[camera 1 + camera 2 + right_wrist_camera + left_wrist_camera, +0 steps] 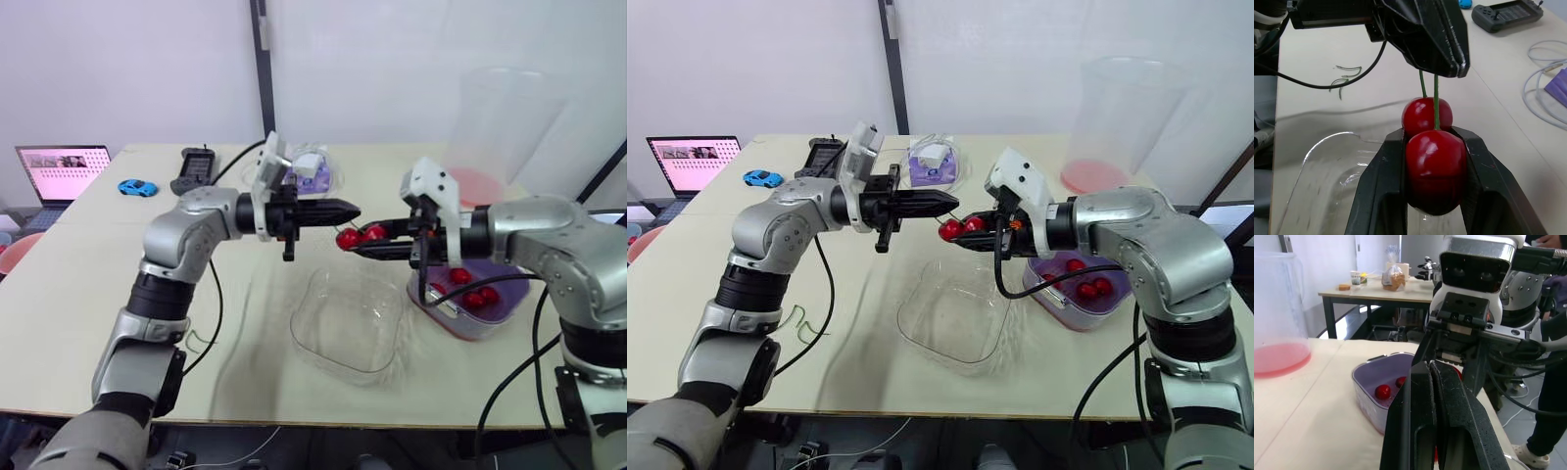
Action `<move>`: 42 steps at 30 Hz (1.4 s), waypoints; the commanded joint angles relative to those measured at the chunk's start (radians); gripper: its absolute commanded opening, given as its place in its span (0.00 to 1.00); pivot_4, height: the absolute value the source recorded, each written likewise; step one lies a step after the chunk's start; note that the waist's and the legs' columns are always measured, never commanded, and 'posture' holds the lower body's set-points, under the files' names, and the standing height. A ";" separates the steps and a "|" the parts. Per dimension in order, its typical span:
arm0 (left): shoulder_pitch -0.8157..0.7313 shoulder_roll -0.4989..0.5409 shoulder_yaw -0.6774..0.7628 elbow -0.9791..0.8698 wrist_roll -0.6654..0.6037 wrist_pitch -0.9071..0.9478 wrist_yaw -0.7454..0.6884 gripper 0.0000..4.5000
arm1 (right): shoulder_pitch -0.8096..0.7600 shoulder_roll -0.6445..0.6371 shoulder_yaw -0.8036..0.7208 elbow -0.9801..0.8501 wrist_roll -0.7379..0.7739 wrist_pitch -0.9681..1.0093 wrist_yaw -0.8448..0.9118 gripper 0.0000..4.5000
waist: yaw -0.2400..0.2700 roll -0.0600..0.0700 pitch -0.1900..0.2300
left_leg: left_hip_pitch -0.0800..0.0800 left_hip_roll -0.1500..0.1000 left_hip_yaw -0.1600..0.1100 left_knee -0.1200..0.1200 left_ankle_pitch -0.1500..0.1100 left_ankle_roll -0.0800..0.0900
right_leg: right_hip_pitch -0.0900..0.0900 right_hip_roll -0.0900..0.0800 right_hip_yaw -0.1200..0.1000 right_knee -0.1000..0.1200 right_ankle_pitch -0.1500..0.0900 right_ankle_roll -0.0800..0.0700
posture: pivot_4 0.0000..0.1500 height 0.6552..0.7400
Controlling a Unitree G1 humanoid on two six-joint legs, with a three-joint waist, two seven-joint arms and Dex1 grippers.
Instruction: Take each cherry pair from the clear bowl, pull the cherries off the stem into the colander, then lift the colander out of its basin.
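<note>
Beige counter (88, 284) carries the job. The clear bowl (911, 323) sits mid-counter and looks empty, so this is prob. the last pair. Just right of the bowl, the basin (470, 328) holds the purple colander (1371, 377), not lifted yet. Above the bowl the two arms meet tip to tip. The right gripper (1434, 139) pinches one fruit of the cherry pair (361, 235) btwn its fingers as an anchor. The left gripper (950, 202), fingers pressed together, nips the green stems (1435, 98) just above, set for a pull-apart. The pair hangs over the bowl, not the colander, so a freed cherry wd likely need carrying right to join the loose cherries (475, 299) there. Thin green strands (798, 318) left of the bowl are prob. spent stems.
</note>
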 commanded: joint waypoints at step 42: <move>-0.004 -0.017 0.020 -0.041 -0.016 0.014 0.005 0.00 | 0.004 -0.144 -0.020 0.027 0.132 -0.083 -0.015 0.83 | 0.001 0.000 0.000 | 0.000 0.000 0.000 0.000 0.000 0.000 | 0.000 0.000 0.000 0.000 0.000 0.000 | 1.00 0.92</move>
